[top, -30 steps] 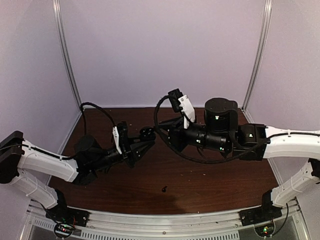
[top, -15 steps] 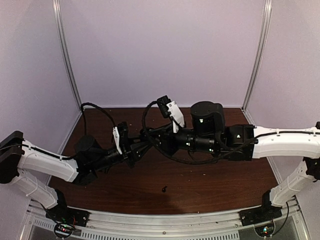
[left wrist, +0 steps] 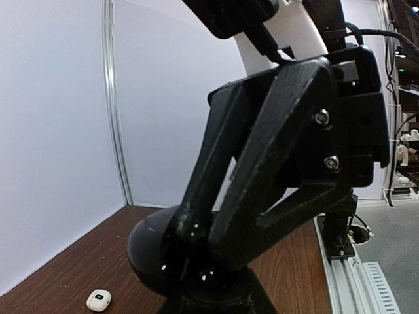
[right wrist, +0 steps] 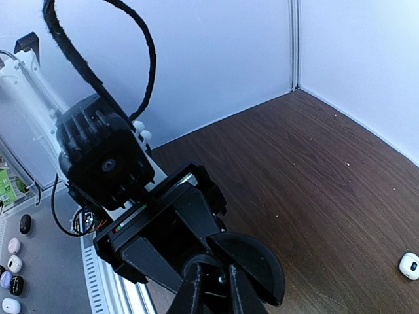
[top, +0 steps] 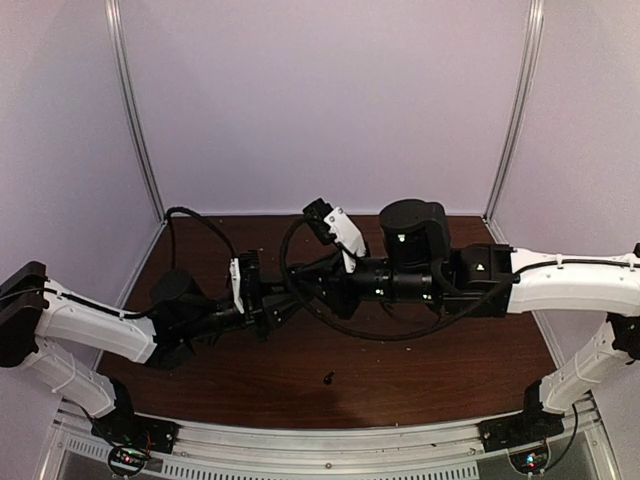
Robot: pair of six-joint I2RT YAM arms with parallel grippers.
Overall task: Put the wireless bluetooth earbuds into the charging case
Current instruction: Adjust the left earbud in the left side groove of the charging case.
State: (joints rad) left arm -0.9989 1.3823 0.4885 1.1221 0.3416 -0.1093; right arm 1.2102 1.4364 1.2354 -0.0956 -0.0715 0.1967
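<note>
Over the middle of the dark wooden table (top: 450, 370) we see the two arms meet tip to tip. The left gripper (top: 284, 303) reaches in from 9 o'clock and is clamped on the charging case (left wrist: 152, 254). The case is a glossy black rounded shell at the bottom of the left wrist view, held up off the tabletop. The right gripper (right wrist: 219, 292) comes in from 3 o'clock and tilts down onto the case. In its own wrist view its two fingers (right wrist: 191, 294) are pressed almost together, with their tips right at the case. Just beside them at 3 o'clock is a round black part, and we cannot tell whether it is a lid or the shell itself. We also cannot tell whether anything tiny sits between those fingertips, since everything there is black on black. In the left wrist view the right gripper's triangular black frames run down to the top of the dome and touch it. Of the wireless bluetooth earbuds we can make out only one for certain. This black earbud (top: 328, 378) lies alone on the table at 6 o'clock from the meeting grippers, well apart from them and closer to the near edge. A small white piece (left wrist: 98, 300) with a dark spot also lies on the wood, at 7 o'clock in the left wrist view and at 4 o'clock in the right wrist view. We cannot tell whether it is a bud or a little case.
</note>
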